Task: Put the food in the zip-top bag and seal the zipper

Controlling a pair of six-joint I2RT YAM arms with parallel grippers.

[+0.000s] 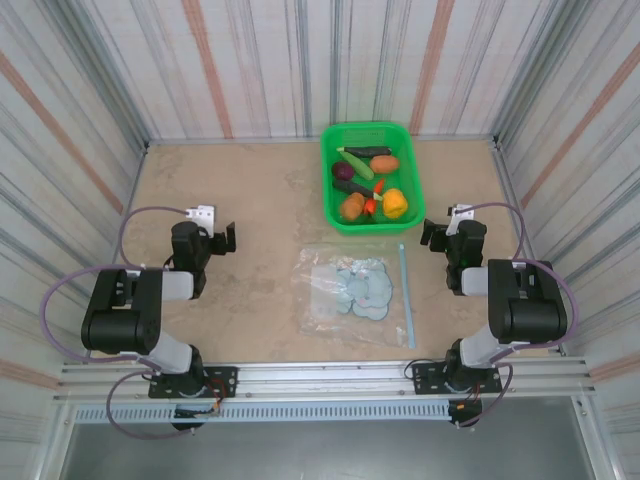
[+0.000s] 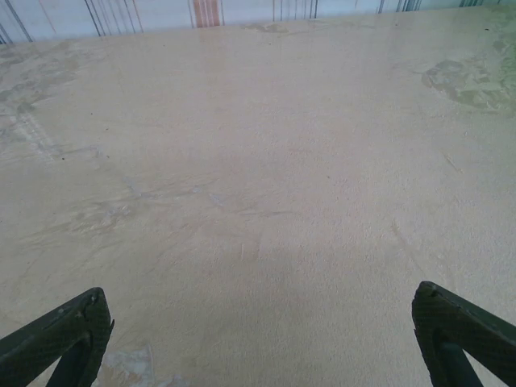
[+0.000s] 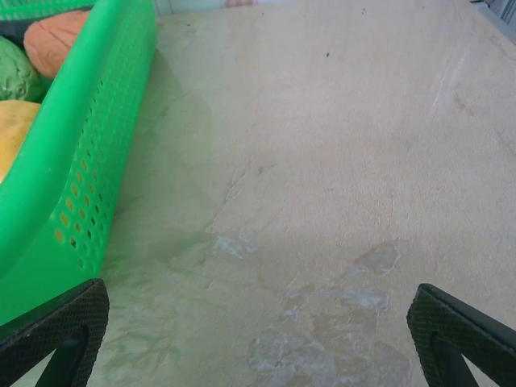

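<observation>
Food [image 1: 385,164] is lying in the basket [image 1: 326,190], none bagged; left gripper [image 1: 226,238] and right gripper [image 1: 432,233] are gaping; I'm reckoning the zip-top bag [image 1: 350,285] needs opening first.

Both arms black: L arm [image 1: 125,312] & R arm [image 1: 520,300], w/ pale grey link sections. Lilac cables [image 1: 44,308] loop off each (white block [image 1: 203,214] at the wrist). Close up, fingers [image 2: 60,339] dark, carbon-weave look. Base plates [image 1: 195,383] black, bolted.
</observation>
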